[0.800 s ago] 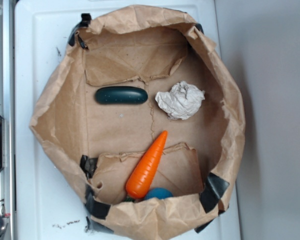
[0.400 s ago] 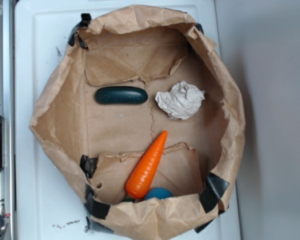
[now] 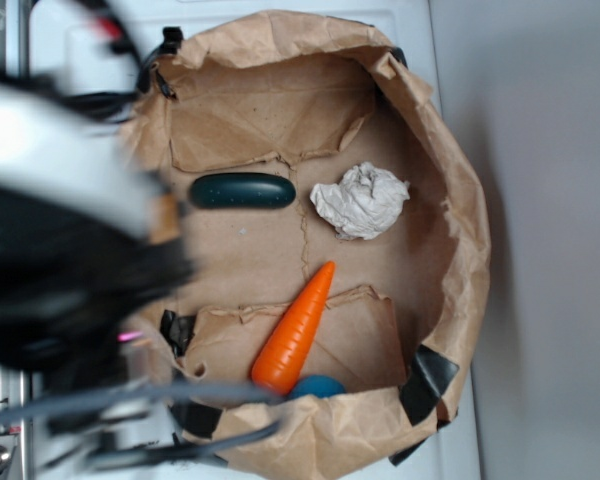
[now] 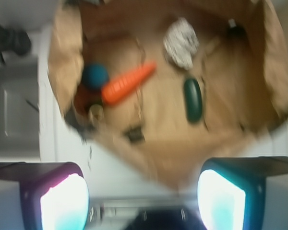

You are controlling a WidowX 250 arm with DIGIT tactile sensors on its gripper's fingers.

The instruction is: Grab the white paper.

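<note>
The white paper [image 3: 361,200] is a crumpled off-white wad lying on the floor of the open brown paper bag [image 3: 465,240], right of centre. In the wrist view the white paper [image 4: 181,43] shows blurred near the top. My gripper [image 4: 143,194] is open and empty, its two pads far apart at the bottom of the wrist view, outside the bag's near edge and far from the paper. In the exterior view my arm [image 3: 70,250] is a motion-blurred mass over the left side of the bag; the jaws cannot be made out there.
In the bag lie an orange carrot [image 3: 295,330], a dark green oblong object [image 3: 242,190] left of the paper, and a blue ball [image 3: 320,386] by the carrot's thick end. The bag [image 4: 261,62] has raised crumpled walls and stands on a white surface [image 3: 80,45].
My arm has swept into the exterior view from the left and now covers the bag's left side. The paper and the other objects have not moved.
</note>
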